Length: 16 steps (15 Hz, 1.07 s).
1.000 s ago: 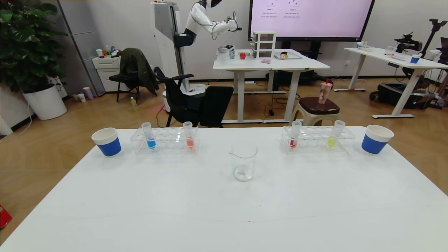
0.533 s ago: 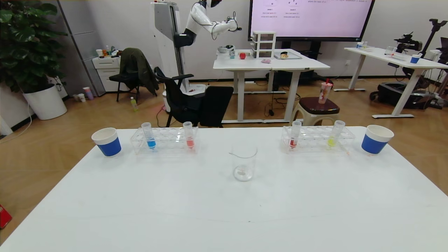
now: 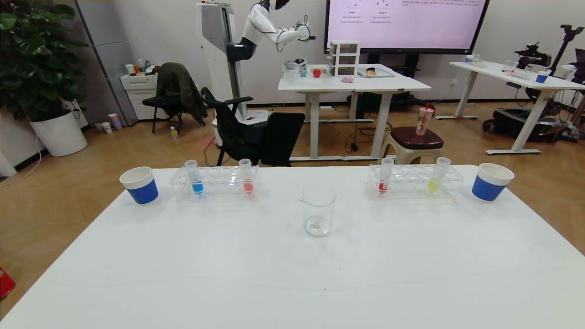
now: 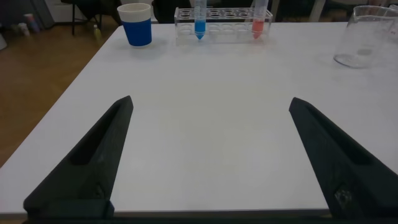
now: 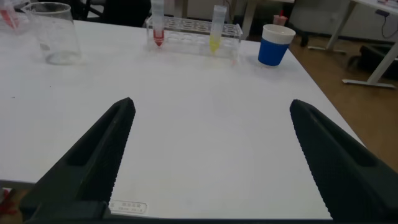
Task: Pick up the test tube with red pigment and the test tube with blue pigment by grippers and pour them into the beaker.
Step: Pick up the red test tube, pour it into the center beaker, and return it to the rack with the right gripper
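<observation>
Both my grippers, left [image 4: 208,155] and right [image 5: 211,155], hover spread at the table's [image 3: 292,274] near edge; the red tube [image 3: 385,179] and blue tube [image 3: 194,177] stand racked, flanking the beaker [image 3: 318,212].

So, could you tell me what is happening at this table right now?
Nothing is being handled yet. The left gripper and right gripper both hang open above the near part of the white table. The test tube with blue pigment stands in the left rack, the test tube with red pigment in the right rack. The beaker sits between the racks, nearer the robot, with no coloured liquid in it.
</observation>
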Each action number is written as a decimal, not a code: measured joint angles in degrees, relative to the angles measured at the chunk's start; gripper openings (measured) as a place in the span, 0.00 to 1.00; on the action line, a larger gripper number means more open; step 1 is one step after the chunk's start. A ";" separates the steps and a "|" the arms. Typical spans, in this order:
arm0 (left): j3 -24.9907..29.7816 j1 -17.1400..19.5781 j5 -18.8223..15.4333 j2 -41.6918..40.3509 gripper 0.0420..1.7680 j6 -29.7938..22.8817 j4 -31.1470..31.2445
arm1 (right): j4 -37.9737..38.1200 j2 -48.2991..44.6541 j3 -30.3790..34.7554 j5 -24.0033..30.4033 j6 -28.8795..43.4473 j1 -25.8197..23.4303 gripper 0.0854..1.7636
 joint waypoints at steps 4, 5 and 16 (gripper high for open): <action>0.00 0.00 -0.02 0.00 0.99 0.05 0.00 | -1.74 6.05 -7.85 0.11 0.65 0.07 0.98; 0.00 0.00 0.00 0.00 0.99 0.02 0.00 | -3.73 9.80 -10.19 0.17 1.35 0.16 0.98; 0.00 0.00 0.00 0.00 0.99 0.00 0.00 | -45.32 70.03 -29.07 0.04 4.38 6.24 0.98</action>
